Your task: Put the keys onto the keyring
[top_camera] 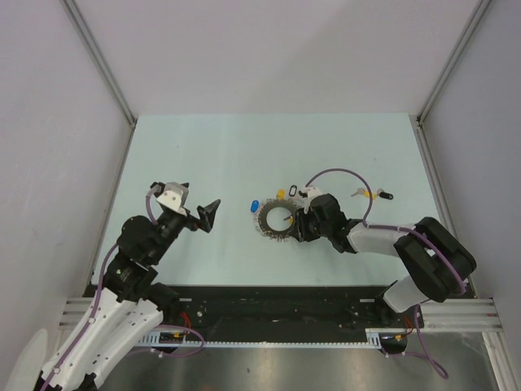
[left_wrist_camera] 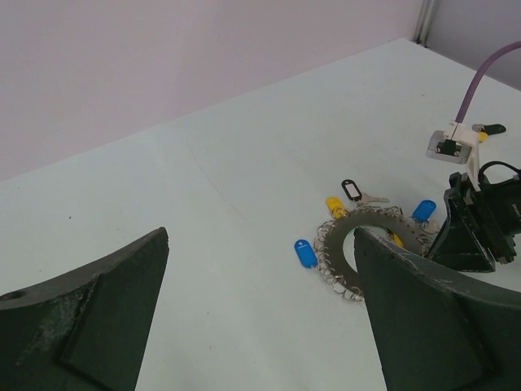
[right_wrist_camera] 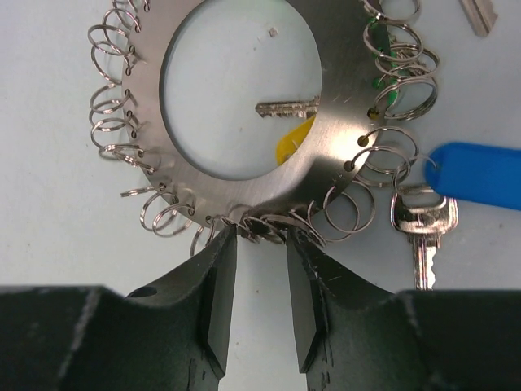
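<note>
The fingers [right_wrist_camera: 218, 309] of the right gripper [right_wrist_camera: 259, 248] stand a narrow gap apart, tips at the wire loops on the rim of the keyring [right_wrist_camera: 342, 106]; whether they pinch a loop cannot be told. The keyring lies flat about midway between the left and right edges of the bench [top_camera: 203, 147], nearer the near edge. A blue key [right_wrist_camera: 480, 175] hangs from a loop, and a yellow key [right_wrist_camera: 291, 145] shows through the hole. Two loose keys [top_camera: 373, 195] lie toward the right edge. The left gripper [top_camera: 195, 204] hovers near the left edge, its fingers [left_wrist_camera: 81, 326] wide apart and holding nothing.
</note>
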You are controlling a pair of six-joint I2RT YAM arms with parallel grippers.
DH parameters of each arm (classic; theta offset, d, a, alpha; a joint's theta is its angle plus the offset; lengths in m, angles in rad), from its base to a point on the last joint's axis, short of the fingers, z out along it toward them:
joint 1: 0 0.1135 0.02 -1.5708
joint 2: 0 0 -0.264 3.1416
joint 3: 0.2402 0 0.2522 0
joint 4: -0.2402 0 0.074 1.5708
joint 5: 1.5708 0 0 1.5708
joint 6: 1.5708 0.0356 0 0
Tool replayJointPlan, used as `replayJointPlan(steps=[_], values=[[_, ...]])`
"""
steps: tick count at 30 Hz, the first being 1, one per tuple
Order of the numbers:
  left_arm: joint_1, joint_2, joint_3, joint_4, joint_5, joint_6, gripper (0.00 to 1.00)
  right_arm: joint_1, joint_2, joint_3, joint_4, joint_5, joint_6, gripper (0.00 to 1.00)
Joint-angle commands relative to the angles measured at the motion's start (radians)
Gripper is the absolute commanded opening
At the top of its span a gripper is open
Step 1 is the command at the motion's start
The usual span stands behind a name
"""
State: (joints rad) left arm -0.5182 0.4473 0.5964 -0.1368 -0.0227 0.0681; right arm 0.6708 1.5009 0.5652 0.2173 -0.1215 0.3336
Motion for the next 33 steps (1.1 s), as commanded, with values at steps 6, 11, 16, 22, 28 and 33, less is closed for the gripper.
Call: replayJointPlan(steps=[6,11,16,22,28,33], values=[[0.007,0.008,0.01,0.023,0.013,-0.011,1.0,0.001,0.081,0.045,0.053,0.008,-0.059,0.34],[0.009,0.01,0.008,0.023,0.038,-0.01,1.0,0.013,0.052,0.047,0.018,0.003,-0.071,0.11],[0.009,0.016,0.011,0.022,0.047,-0.008,1.0,0.012,-0.04,0.058,-0.076,-0.015,-0.116,0.0],[0.009,0.024,0.011,0.02,0.063,-0.008,1.0,0.012,-0.123,0.068,-0.17,-0.017,-0.171,0.0],[0.009,0.031,0.014,0.017,0.073,-0.01,1.0,0.016,-0.113,0.107,-0.326,-0.043,-0.188,0.34],[0.009,0.034,0.014,0.017,0.082,-0.007,1.0,0.024,-0.172,0.124,-0.377,0.0,-0.154,0.4]])
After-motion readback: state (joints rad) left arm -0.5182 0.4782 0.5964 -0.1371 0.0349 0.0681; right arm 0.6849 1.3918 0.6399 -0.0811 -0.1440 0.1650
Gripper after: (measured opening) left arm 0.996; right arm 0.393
